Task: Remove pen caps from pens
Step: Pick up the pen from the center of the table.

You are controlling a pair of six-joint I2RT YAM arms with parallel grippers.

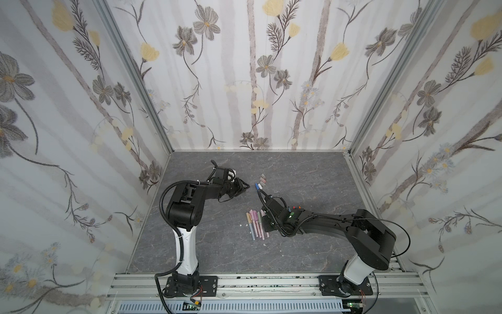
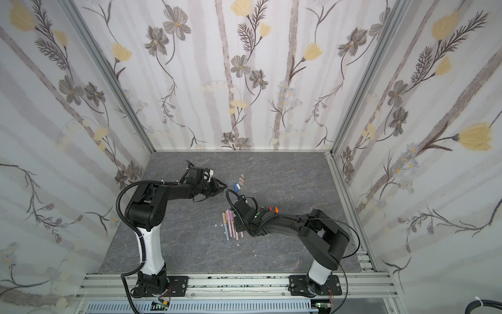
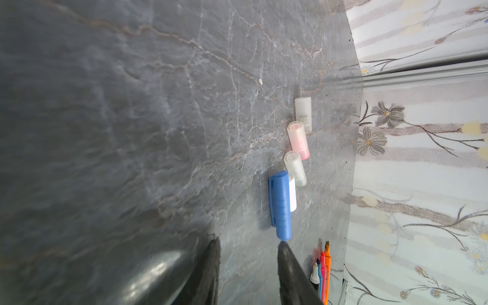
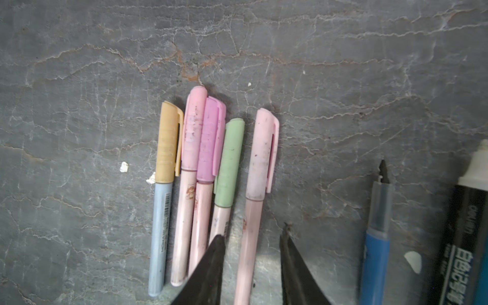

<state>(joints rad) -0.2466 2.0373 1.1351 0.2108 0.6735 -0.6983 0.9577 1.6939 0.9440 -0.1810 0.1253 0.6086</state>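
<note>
Capped pens [image 4: 200, 163]: five, side by side, middle of worktop [image 4: 79, 52], caps toward back edge.
Right pincer [image 4: 252, 235]: spread, empty, over pale-pink pen [image 4: 260, 158] barrel, its axis straight ahead.
Left pincer [image 3: 249, 243]: spread, empty, farther off, by loose caps [image 3: 297, 140].

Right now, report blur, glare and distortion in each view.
Left wrist view: blue cap sharp, bare table smeared, glare on the tabletop beside the left gripper. Right wrist view: capped pens crisp, right gripper dark and soft. In both top views: even light, wall posts splayed by the wide lens.
</note>
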